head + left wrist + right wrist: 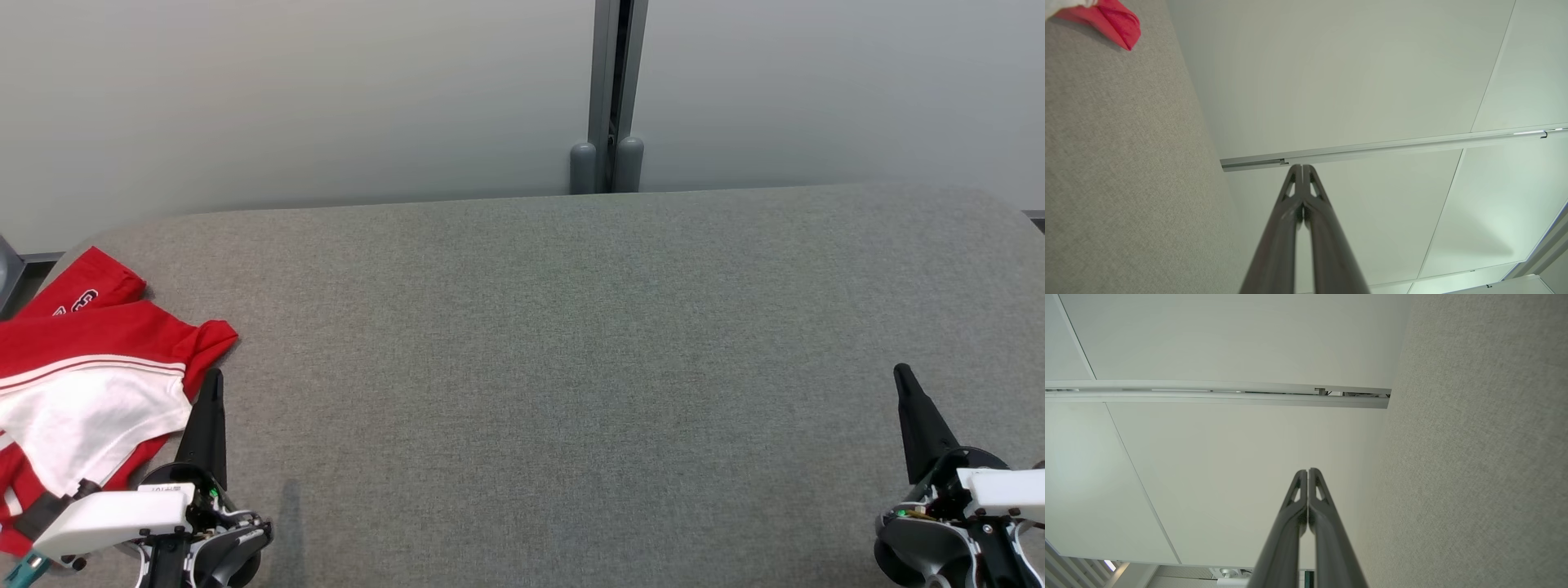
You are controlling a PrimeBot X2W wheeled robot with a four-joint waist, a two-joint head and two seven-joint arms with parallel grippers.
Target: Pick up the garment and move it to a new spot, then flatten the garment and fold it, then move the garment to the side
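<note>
Both hands are closed and hold nothing. The left hand (pixel 214 385) has its two fingers pressed together at the tips, with a gap lower down, and the right hand (pixel 904 377) is the same. Each wrist view confirms it: the tips meet, and no cloth is between them.

The garment (pixel 90 392), red with a white panel and thin stripes, lies at the near left corner of the table (pixel 571 367). It is just beside the left hand, whose fingers point past its right edge without gripping it. One red sleeve sticks out to the right and another part reaches toward the far left edge. The picture cuts off its left part, so I cannot tell whether it hangs over the table edge.

The cloth looks loosely bunched with uneven layers, not a tidy fold. So I judge that the task is at its beginning: the garment is not yet picked up, and moving, flattening, folding and putting it aside are all left. This is not certain, because a garment put aside after a rough fold could look similar.

The right hand is well apart, at the near right. Behind the table stands a pale wall (pixel 286 98) with a grey post (pixel 608 98).
</note>
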